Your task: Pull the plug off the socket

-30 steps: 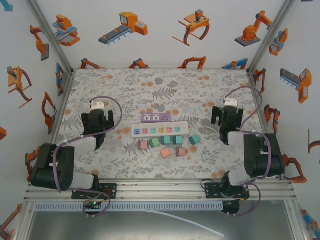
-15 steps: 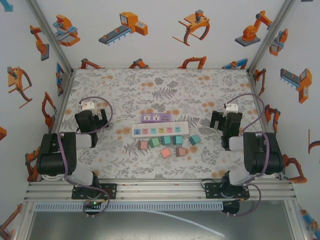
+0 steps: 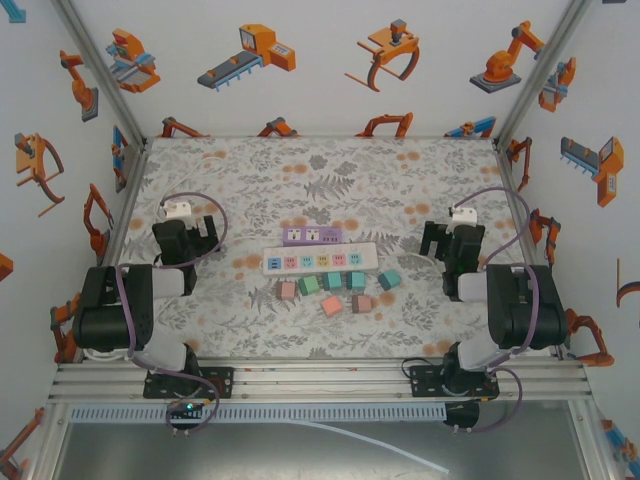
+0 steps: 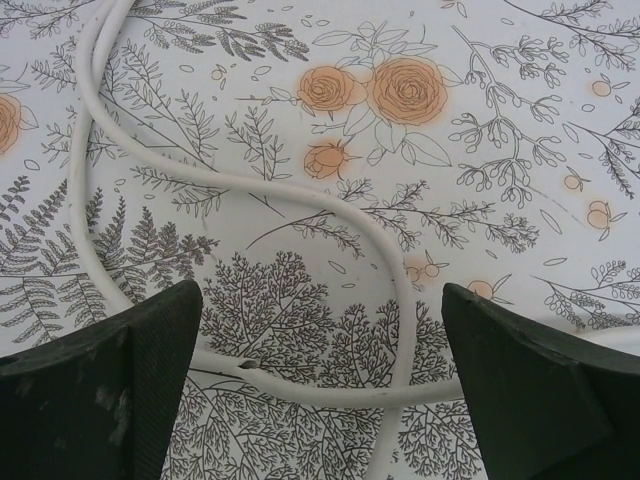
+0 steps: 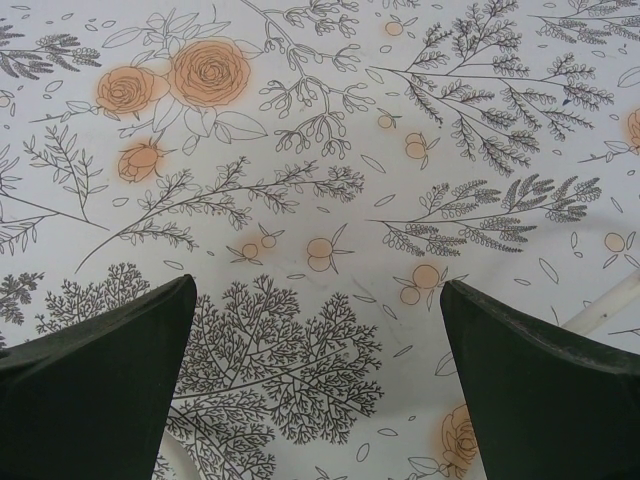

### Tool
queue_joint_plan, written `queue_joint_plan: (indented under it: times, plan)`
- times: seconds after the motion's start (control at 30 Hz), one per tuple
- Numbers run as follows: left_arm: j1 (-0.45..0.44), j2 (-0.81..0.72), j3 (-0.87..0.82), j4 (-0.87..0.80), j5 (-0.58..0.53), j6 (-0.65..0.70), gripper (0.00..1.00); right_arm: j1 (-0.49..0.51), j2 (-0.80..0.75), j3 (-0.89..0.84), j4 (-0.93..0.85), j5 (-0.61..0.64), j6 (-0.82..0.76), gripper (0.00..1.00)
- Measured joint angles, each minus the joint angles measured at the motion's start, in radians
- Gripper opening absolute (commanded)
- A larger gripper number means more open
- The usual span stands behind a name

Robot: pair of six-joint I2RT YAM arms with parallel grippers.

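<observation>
Black left gripper (image 3: 187, 230) now sits further left — jaws spread, as on the black right gripper (image 3: 451, 238); the looping white cable (image 4: 403, 300) beneath could snag it.

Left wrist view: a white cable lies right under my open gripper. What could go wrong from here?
1. The white cable loops between the fingers of the left gripper; closing or sweeping here could snag it.
2. The white power strip lies unheld, the right gripper off to its side; a one-armed pull may lift it.
3. Loose plugs crowd its near edge and could get knocked.
</observation>
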Motion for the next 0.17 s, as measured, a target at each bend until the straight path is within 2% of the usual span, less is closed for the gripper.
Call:
queue_joint_plan:
  times: [0.17]
  plan:
    - [0.000,0.000,0.000,0.000,0.000,0.000,0.97,-0.024,0.000,0.006,-0.006,-0.015,0.003,0.99]
